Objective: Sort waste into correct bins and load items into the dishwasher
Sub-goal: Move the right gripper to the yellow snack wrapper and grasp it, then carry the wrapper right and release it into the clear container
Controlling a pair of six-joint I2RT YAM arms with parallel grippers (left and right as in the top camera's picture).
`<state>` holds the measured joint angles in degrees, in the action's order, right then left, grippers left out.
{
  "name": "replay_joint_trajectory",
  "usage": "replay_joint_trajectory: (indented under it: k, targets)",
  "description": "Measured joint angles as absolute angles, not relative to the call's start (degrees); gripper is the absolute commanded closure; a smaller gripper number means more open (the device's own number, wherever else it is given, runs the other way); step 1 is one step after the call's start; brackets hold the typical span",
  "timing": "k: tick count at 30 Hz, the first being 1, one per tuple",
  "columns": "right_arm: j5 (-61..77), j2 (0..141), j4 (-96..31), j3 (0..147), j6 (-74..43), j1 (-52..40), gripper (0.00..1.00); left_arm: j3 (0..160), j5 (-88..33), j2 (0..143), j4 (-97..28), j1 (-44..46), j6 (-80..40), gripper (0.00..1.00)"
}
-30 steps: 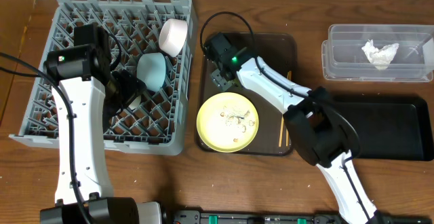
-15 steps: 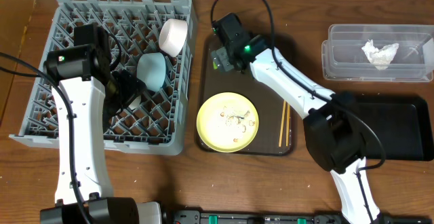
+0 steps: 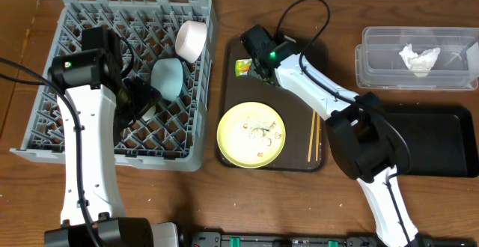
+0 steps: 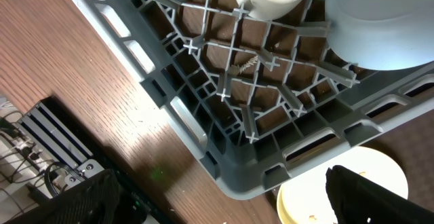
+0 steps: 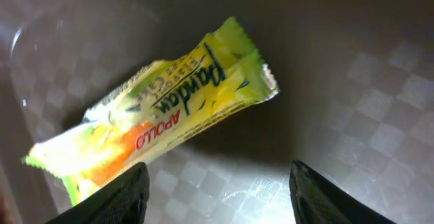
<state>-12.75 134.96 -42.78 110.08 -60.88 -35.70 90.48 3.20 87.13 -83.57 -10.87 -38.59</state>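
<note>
Seen from overhead, a brown wooden table (image 3: 202, 202) bears a square grey plastic dish rack (image 3: 135, 0) at the left, a dark brown serving tray (image 3: 296, 159) in the middle, and a clear rectangular plastic tub (image 3: 389, 78) above a shallow black tray (image 3: 441, 138) at the right. The small yellow-green snack wrapper (image 3: 243, 67) lies in the brown tray's far left corner, just beside the right gripper (image 3: 258, 58). A large yellow plate (image 3: 251, 135) sits nearer on the same tray.

The left wrist camera looks down on the rack's lattice and wood grain. The left gripper (image 4: 217, 180) is spread wide over the rack's edge, holding nothing.

The right wrist camera shows the wrapper (image 5: 156, 115) flat on the tray's glossy chequered floor, crimped at both ends, printed "Pandan" and "APOLLO". The right gripper (image 5: 217, 197) has its fingers apart just short of it, gripping nothing.
</note>
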Motion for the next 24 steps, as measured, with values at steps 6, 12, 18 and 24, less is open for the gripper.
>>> replay_joint_trajectory:
  k: [6, 12, 18, 24]
  targets:
    - [-14.85, 135.35, -42.52, 110.08, -69.45, -36.03, 0.42, 90.48, 3.20, 87.13, -83.55, -10.87, -38.59, 0.02]
    - [-15.00, 137.34, -38.68, 110.08, -71.66, -36.03, 0.67, 90.48, 3.20, 87.13, -83.55, -10.87, -38.59, 0.02]
    - [-14.79, 137.45, -38.28, 110.08, -72.25, -35.42, 0.96, 90.48, 3.20, 87.13, -83.57, -10.87, -38.59, 0.02]
    - [-13.72, 137.43, -39.42, 110.08, -68.99, -34.57, 0.99, 90.48, 3.20, 87.13, -83.55, -10.87, -38.59, 0.02]
